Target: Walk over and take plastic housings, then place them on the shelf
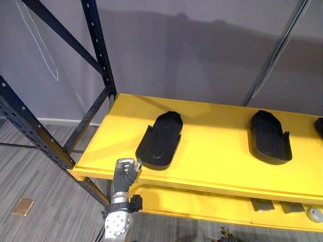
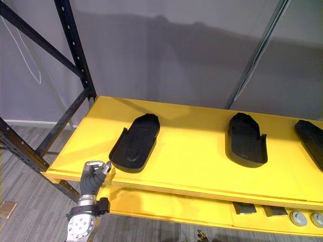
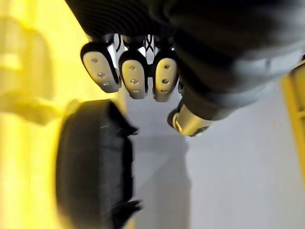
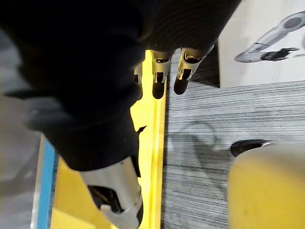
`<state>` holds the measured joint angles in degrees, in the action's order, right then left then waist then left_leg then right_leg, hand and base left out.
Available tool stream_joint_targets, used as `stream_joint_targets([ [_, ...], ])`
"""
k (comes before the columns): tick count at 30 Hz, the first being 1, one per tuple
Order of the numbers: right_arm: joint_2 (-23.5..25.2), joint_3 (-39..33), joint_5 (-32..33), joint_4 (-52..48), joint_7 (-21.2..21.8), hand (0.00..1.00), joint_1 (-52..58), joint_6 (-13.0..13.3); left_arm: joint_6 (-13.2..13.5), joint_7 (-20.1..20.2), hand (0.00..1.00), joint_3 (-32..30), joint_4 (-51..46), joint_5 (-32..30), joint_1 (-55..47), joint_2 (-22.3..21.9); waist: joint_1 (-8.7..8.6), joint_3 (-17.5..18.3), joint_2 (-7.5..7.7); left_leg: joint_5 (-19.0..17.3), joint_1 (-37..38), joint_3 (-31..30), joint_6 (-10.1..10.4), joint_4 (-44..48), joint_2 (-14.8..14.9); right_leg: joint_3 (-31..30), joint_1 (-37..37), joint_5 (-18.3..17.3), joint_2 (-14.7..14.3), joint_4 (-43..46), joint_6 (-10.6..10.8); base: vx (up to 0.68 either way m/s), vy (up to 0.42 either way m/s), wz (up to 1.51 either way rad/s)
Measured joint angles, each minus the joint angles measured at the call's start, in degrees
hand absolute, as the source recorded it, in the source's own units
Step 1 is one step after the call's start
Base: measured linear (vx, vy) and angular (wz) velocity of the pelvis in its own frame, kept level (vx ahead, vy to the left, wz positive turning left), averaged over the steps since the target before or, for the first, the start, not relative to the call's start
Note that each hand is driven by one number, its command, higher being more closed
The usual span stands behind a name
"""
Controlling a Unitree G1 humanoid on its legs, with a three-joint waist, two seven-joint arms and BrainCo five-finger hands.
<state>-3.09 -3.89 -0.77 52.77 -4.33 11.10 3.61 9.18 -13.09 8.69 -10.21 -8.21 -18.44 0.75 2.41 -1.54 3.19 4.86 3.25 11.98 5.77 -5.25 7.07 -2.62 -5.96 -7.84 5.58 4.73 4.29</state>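
The fingers (image 3: 134, 76) of the left hand (image 1: 126, 171), curled closed and pinching nothing, sit at the front lip of the yellow shelf (image 1: 212, 151), likely because the matte black, sole-shaped plastic housing (image 1: 160, 139) just beyond them already rests flat there, hollow side up with a raised rim, while the right hand (image 4: 158, 76) hangs slack-fingered.

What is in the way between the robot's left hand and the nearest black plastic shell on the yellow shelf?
Nothing visible. The left hand is at the front edge of the yellow shelf, right beside the near end of the black shell, with only a narrow strip of bare shelf between them.
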Motion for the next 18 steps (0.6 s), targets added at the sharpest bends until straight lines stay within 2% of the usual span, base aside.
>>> stream_joint_targets([
  [7,1.8,0.1,0.1,-0.2,-0.2,0.0,-0.1,0.0,-1.5,1.2,1.0,1.5,7.5,-2.3,2.1,0.1,-0.08,0.7,-0.22,0.6,0.2,0.2,0.0,0.0,0.3,-0.2,0.5,0.0,-0.3,-0.2,0.0,-0.06,0.002,-0.02],
  [13,3.0,0.2,-0.1,0.3,-0.2,0.0,-0.7,-0.1,-2.5,1.8,1.0,1.8,13.0,-3.9,4.8,0.3,-0.38,0.9,0.17,0.5,0.0,0.6,0.0,0.0,0.3,-0.7,0.8,0.0,-0.3,-0.5,0.0,0.0,0.004,-0.02],
  [18,2.8,0.1,-0.4,2.2,-0.2,0.0,-2.1,-0.1,-2.1,1.6,1.0,1.9,14.0,-4.4,4.9,0.4,-0.35,0.9,0.19,0.5,0.0,1.1,0.0,0.0,0.3,-1.3,1.0,0.0,-0.4,-0.6,0.0,0.01,0.005,-0.03],
])
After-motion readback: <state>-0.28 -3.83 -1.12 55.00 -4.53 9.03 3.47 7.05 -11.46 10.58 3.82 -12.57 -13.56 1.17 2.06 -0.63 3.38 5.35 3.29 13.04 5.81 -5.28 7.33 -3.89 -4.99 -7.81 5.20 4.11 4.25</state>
